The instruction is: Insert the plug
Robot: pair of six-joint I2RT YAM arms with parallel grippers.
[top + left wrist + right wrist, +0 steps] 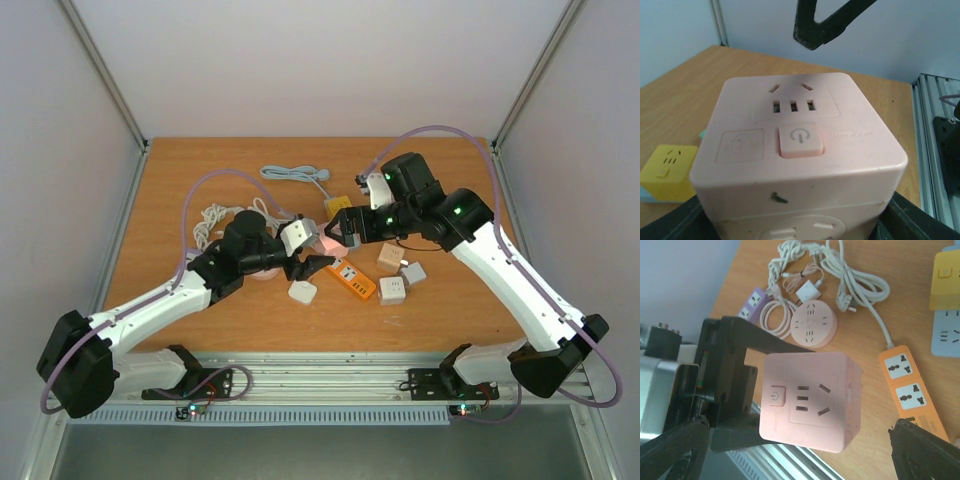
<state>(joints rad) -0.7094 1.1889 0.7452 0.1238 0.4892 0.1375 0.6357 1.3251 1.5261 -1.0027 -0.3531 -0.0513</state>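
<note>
A pink cube socket (800,150) with a power button and socket slots on its face is held off the table; my left gripper (800,222) is shut on its sides. In the right wrist view the same pink cube (812,400) sits between the wide-open fingertips (675,445) of my right gripper (800,442), which do not touch it. From above, the cube (331,243) hangs mid-table between the left gripper (320,256) and the right gripper (347,234). No plug prongs show on the cube. A white corded plug (847,302) lies on the table.
An orange power strip (352,278) lies just below the cube. White cubes (302,292) (392,290), a beige cube (389,257) and a yellow cube (337,206) lie around it. A round pink socket (813,325), a purple strip (754,302) and coiled cables (212,220) sit left.
</note>
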